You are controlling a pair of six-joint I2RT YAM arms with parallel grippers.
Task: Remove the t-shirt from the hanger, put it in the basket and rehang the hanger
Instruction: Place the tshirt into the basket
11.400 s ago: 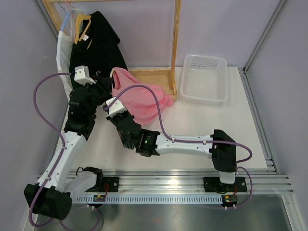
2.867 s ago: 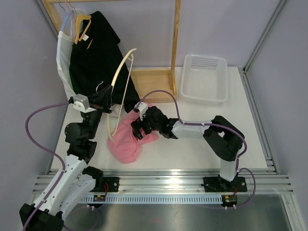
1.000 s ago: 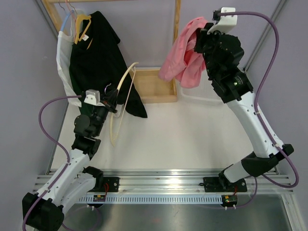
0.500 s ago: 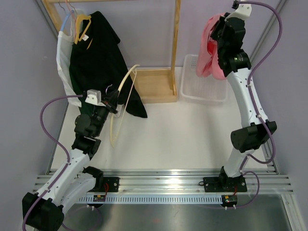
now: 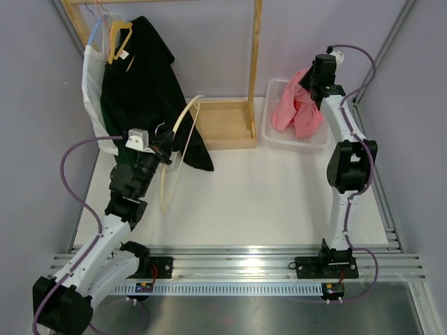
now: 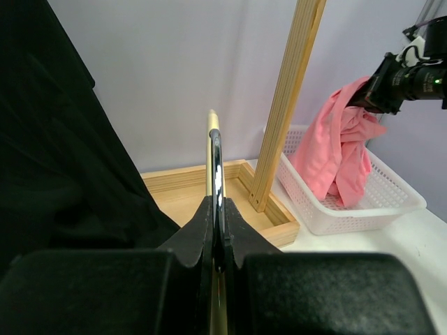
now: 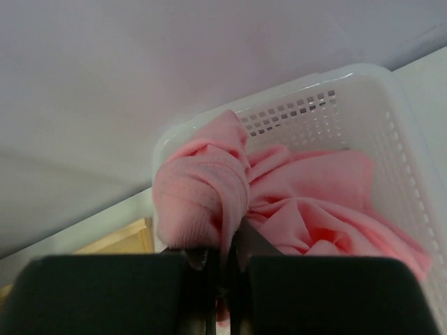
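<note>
My right jaws are pinched shut on the pink t-shirt, and it droops down into the white basket at the counter's far right. Left jaws are clamped on the bare cream hanger, well apart from the basket.

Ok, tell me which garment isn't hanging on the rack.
The pink t-shirt, gripped by the right end effector and draping into the white basket; the black garment and the white garment hang on the wooden rack.
</note>
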